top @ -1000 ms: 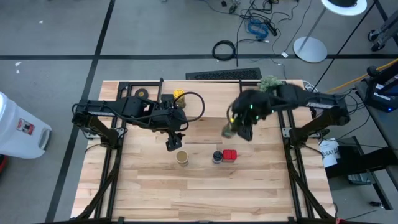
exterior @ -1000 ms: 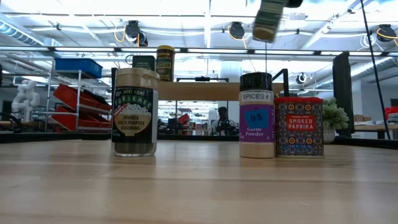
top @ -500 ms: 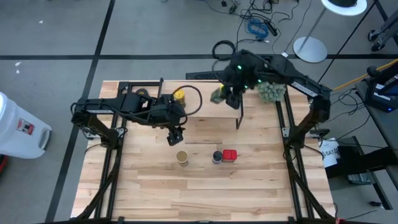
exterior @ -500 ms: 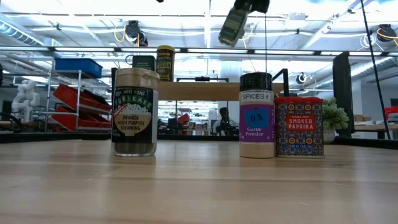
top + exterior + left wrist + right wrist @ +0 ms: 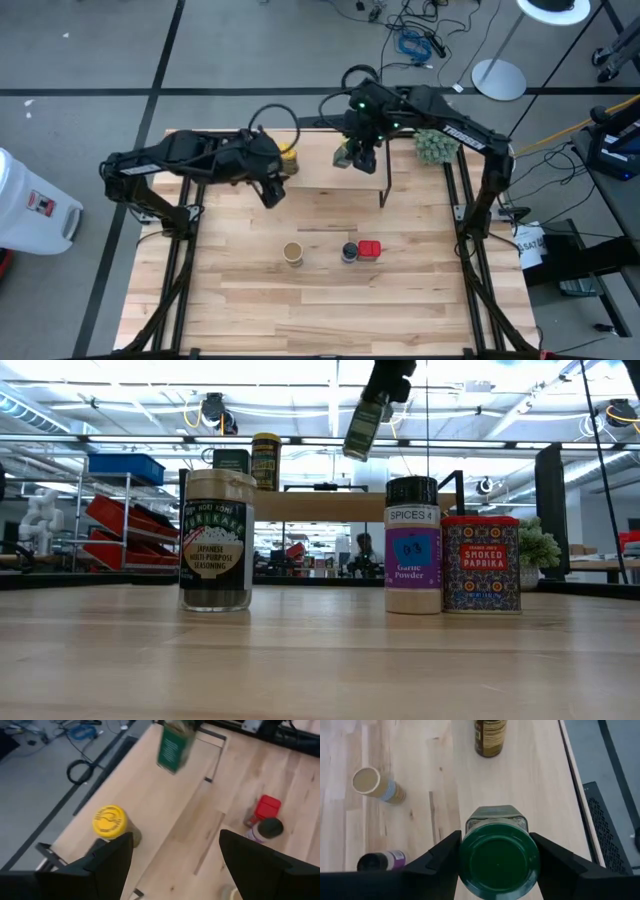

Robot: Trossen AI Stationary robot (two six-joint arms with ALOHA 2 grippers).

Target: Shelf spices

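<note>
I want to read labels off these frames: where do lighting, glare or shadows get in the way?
Low view: bright ceiling lights backlight the green-lidded jar in the right gripper, darkening its label; tan-lidded jar, black-lidded jar and red square tin read fine. High view: even light on the shelf, no glare. Right wrist view: sheen on the lid. Left gripper waits open by the shelf.

Green-lidded jar (image 5: 347, 152), tilted, held above the shelf (image 5: 318, 172) at upper centre; yellow-lidded jar (image 5: 288, 156) upright on it; tan-lidded jar (image 5: 292, 252), black-lidded jar (image 5: 349, 252), red tin (image 5: 369, 248) below centre.
</note>
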